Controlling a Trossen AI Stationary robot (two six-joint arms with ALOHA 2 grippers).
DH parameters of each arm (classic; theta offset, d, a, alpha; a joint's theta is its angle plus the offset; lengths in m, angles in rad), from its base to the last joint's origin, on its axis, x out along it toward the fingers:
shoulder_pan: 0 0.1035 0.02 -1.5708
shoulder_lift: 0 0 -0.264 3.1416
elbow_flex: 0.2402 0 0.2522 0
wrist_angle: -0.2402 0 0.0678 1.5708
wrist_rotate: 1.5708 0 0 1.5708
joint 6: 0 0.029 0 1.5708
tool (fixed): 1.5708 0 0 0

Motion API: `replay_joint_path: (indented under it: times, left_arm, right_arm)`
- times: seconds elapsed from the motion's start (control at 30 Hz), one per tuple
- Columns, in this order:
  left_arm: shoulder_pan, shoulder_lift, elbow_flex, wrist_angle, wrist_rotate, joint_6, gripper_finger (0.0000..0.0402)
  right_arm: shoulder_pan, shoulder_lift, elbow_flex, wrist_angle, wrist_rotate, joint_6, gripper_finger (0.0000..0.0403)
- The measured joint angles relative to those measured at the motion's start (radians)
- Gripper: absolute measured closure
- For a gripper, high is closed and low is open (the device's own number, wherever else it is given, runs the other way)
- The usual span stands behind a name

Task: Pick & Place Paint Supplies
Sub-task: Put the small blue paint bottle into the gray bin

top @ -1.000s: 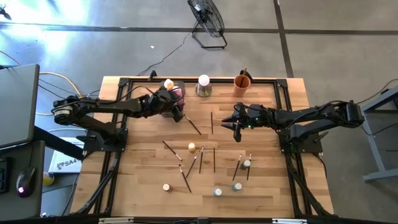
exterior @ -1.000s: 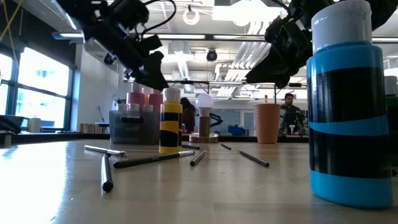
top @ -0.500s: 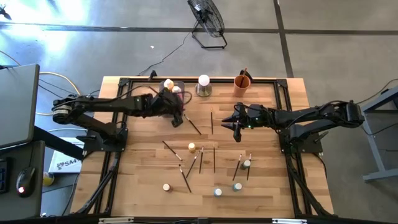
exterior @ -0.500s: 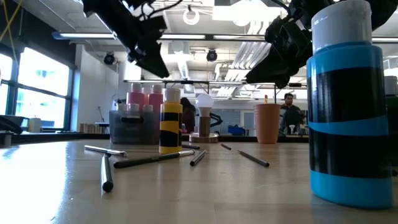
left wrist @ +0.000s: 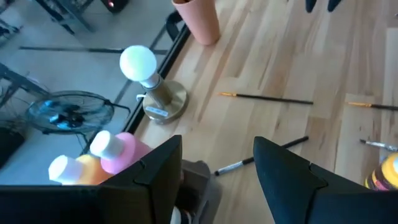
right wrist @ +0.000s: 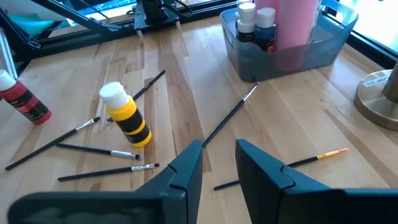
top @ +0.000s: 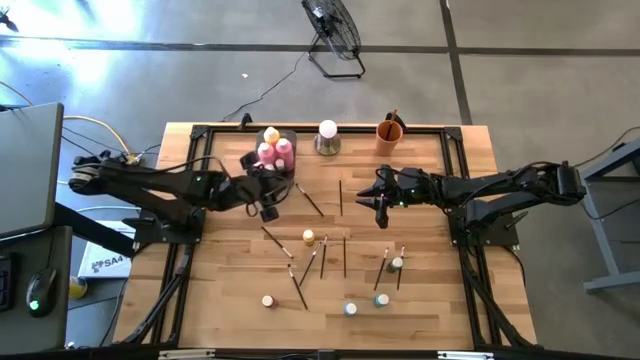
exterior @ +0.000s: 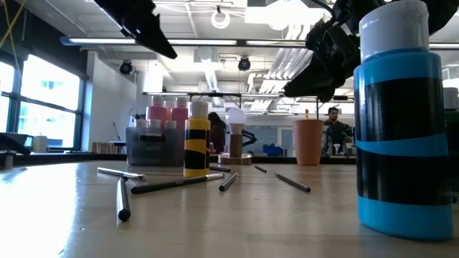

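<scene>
A: Nearest you?
B: Blue-and-black bottle (exterior: 398,122) with a white cap, upright at the near edge of the table (top: 430,300). Other small bottles stand near it.
A: Next?
B: Brushes (exterior: 172,184), thin and dark-handled, lie scattered flat over the middle of the wood. The yellow-and-black striped bottle (exterior: 196,143) stands upright among them.
A: Your grippers?
B: Both are in the air past the brushes. Left gripper (left wrist: 217,158) hangs just on the near side of the tray, fingers about half open with nothing between them. Right gripper (right wrist: 219,155) hangs over the right-centre of the table, well apart from the left; its fingers stand a little apart and pinch nothing.
A: Far edge?
B: Grey tray (exterior: 154,147) at the far left holds pink bottles (top: 283,150) and an orange-yellow one, all upright inside it. To its right come the white ball (top: 327,129) on its metal base, then the orange cup (top: 389,132). A person shows in the room beyond the table.
</scene>
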Motion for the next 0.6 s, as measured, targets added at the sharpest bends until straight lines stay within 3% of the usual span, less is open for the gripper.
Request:
replay_joint_path:
  times: [0.27,0.43,0.6]
  left_arm:
    - [-0.002,-0.077,-0.251,0.283,0.008,0.032,0.0208]
    - [-0.002,-0.102,-0.381,0.481,0.081,0.043,0.0208]
    - [-0.002,-0.114,-0.420,0.519,0.177,0.047,0.0208]
  right_arm:
    - [0.000,0.000,0.000,0.001,0.000,0.000,0.0312]
    - [0.000,0.000,0.000,0.002,0.000,0.000,0.0312]
    - [0.000,0.000,0.000,0.003,0.000,0.000,0.0312]
